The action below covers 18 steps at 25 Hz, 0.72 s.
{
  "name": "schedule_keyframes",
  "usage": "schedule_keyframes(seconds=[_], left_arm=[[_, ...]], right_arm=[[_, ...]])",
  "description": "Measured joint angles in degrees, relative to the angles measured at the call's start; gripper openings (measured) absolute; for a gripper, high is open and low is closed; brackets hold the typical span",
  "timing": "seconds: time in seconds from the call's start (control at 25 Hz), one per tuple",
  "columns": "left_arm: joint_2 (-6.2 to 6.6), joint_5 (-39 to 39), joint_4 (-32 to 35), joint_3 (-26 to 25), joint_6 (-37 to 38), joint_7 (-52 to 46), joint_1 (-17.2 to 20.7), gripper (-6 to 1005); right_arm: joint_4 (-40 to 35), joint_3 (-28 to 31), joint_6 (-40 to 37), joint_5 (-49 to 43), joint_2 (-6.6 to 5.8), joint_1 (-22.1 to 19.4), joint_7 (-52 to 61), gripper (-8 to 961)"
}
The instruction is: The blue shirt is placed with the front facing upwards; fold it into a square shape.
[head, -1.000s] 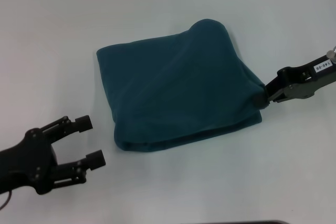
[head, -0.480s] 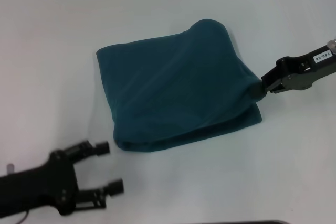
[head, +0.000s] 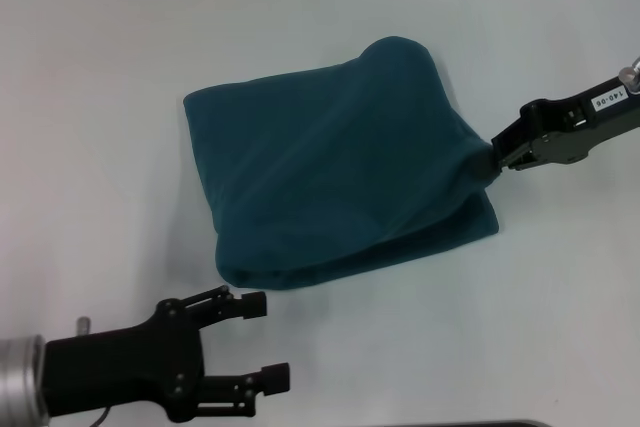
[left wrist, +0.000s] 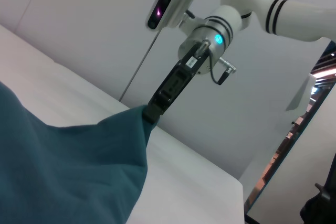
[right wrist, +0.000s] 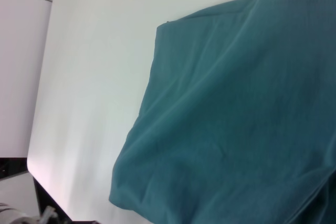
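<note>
The dark teal-blue soft cotton shirt (head: 335, 172) lies in the middle of the plain white bench (head: 120, 67), folded into a rough, thick square with several layers stacked; no sleeves, collar or lettering show in any view, so which face is up cannot be told. Its near edge, toward the robot, bulges and gapes slightly, with a lower layer sticking out under the upper one at the right near corner. The black right claw (head: 492, 162) reaches in from the right side of the head view and pinches the upper layer at the shirt's right edge, lifting it into a peaked ridge that runs up to a rounded hump at the far right corner; its fingertips are buried in the cloth and hard to make out. The left wrist view shows the same grip from low down, the fabric (left wrist: 68, 171) drawn to a point at the claw's tip (left wrist: 151, 113), the white arm above it partly cut off. The right wrist view shows cloth (right wrist: 236, 114) and bench, none of its own fingers. The black left claw (head: 262, 342) hovers above bare bench just off the shirt's near left corner, fingers spread wide and holding nothing, its arm cut off at the picture's edge
</note>
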Motion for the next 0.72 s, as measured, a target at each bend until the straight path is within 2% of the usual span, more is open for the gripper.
schedule_keyframes(seconds=[0.28,0.56,0.72], left_arm=[[-0.07,0.2,3.2,2.3,-4.3,-0.3,-2.9,921],[-0.07,-0.2,5.1,2.1,-10.5,-4.6,-5.7,921],[-0.04,-0.2,5.6,1.3,-11.5,-5.2,-6.6,921]], right_arm=[[-0.4,0.3,-0.9,1.3,-0.07,0.1,0.0,13],[-0.5,1.1,-2.4,2.3,-0.28,0.0,-0.4,13],[-0.5,1.4,-2.9,2.9,-0.62,-0.5,-0.5,13]])
